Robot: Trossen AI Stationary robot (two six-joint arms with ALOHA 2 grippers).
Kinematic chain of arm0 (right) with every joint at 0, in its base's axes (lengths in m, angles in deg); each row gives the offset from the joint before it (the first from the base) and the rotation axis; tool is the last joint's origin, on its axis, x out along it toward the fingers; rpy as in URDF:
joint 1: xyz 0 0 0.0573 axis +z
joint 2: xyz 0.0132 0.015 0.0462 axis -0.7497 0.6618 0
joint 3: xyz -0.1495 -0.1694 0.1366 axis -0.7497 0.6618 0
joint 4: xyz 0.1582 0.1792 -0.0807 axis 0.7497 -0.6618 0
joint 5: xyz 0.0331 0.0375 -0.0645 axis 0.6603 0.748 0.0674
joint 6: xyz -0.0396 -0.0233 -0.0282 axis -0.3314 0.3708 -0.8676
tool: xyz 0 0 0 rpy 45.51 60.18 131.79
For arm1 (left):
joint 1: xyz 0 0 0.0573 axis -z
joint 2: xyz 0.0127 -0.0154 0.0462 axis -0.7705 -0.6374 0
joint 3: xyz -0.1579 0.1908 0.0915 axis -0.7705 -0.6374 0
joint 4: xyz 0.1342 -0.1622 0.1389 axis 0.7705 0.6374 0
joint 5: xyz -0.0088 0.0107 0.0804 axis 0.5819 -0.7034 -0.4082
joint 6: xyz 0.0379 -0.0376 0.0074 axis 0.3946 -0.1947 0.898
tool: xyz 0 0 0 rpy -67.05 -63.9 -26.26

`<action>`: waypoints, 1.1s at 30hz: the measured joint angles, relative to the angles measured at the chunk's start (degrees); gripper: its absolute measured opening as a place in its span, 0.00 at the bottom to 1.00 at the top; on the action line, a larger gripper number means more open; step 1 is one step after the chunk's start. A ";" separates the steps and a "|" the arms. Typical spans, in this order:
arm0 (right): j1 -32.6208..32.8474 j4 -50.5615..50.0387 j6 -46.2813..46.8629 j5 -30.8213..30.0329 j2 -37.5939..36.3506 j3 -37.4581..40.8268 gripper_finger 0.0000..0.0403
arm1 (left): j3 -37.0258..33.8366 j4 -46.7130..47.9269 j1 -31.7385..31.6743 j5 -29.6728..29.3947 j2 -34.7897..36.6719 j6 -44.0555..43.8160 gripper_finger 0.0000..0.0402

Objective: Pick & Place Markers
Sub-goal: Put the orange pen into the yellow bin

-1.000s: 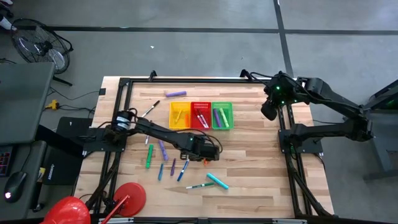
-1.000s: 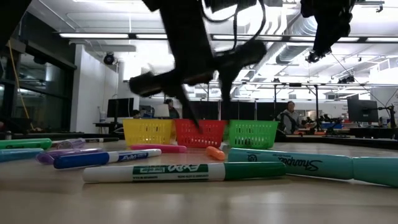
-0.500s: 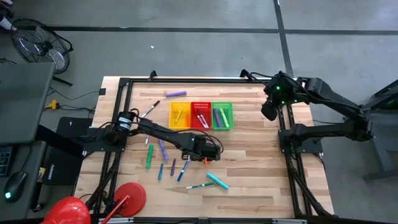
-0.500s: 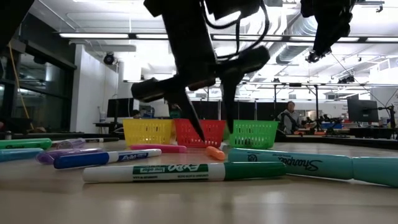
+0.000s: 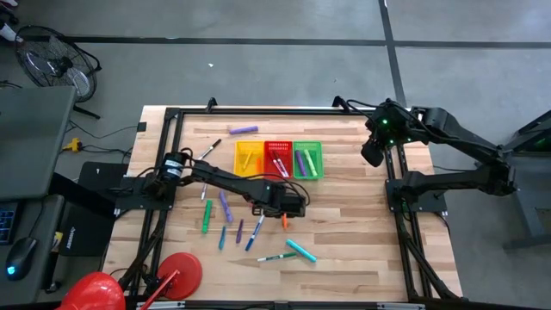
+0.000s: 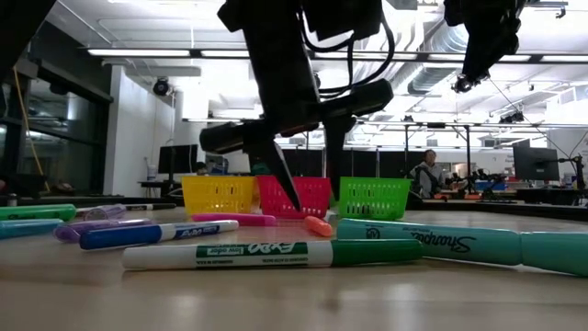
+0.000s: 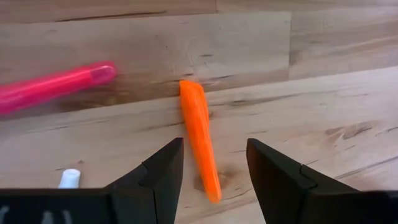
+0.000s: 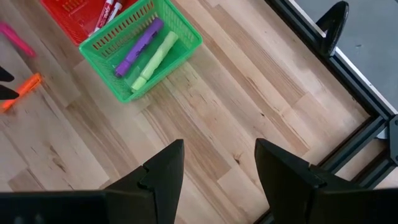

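I have the left gripper low over the pale wood-plank table, its dark wedge-shaped fingers apart and empty, straddling a smooth orange marker lying flat between them; a glossy pink marker lies at ten o'clock from it. The right gripper waits raised near the table's three o'clock edge, fingers parted, holding nothing. Other markers lie scattered around seven o'clock; a few rest inside the green mesh basket.
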 joint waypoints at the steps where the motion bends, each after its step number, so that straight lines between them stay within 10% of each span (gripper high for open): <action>1: -0.01 0.02 0.15 0.00 0.00 0.00 0.46 | 0.00 0.11 0.00 0.00 0.00 0.01 0.43; 26: 0.00 -0.13 -0.57 0.00 0.00 0.00 0.46 | 0.22 -0.70 0.04 3.80 -3.39 -0.18 0.42; 33: -0.02 -0.26 -1.66 0.00 0.00 0.00 0.46 | 0.11 0.73 0.02 5.05 -3.43 0.34 0.29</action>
